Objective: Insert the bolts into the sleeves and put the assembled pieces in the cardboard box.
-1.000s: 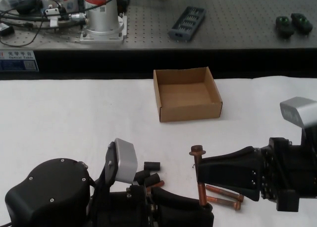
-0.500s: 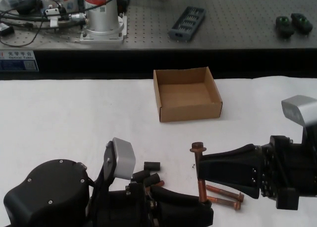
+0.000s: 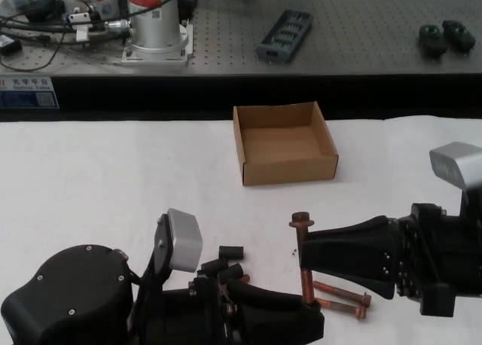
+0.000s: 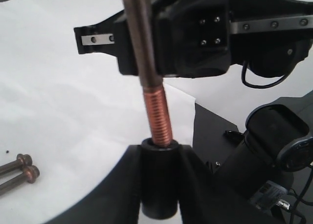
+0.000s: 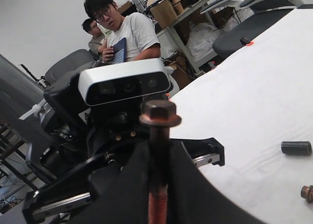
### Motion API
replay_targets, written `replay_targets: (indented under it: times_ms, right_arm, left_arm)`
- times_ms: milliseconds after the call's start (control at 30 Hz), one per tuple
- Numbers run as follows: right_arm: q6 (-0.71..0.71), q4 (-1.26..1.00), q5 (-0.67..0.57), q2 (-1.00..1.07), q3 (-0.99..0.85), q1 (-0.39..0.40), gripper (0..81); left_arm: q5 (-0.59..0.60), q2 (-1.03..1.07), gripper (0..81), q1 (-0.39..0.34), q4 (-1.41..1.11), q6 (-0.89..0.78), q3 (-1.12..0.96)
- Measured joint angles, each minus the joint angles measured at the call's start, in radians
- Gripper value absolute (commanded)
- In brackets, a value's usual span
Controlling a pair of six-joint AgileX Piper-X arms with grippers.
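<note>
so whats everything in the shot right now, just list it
box: one, brown cardboard, open, mid white sheet
held sleeve: one, black, upright in the left gripper
held bolt: one, copper, upright in the right gripper, threaded end at the held sleeve's mouth
loose bolts: three, copper, two lying side by side on the sheet near the right gripper, one by the loose sleeves
loose sleeves: three, black, on the sheet by the left arm
tray: one, black, on the perforated bench behind
left gripper: one, black, shut on the held sleeve
right gripper: one, black, shut on the held bolt
</note>
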Motion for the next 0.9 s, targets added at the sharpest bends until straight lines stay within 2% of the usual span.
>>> replay_targets:
  times_ms: [400, 900]
  right_arm:
    - [-0.005, -0.003, 0.02, 0.0, 0.0, 0.0, 1.1]
    - [-0.013, 0.01, 0.034, 0.002, -0.002, -0.002, 1.1]
  left_arm:
    - [-0.032, 0.0, 2.0, 0.0, -0.019, -0.016, 0.0]
    - [-0.148, 0.0, 2.0, -0.005, -0.063, -0.164, -0.004]
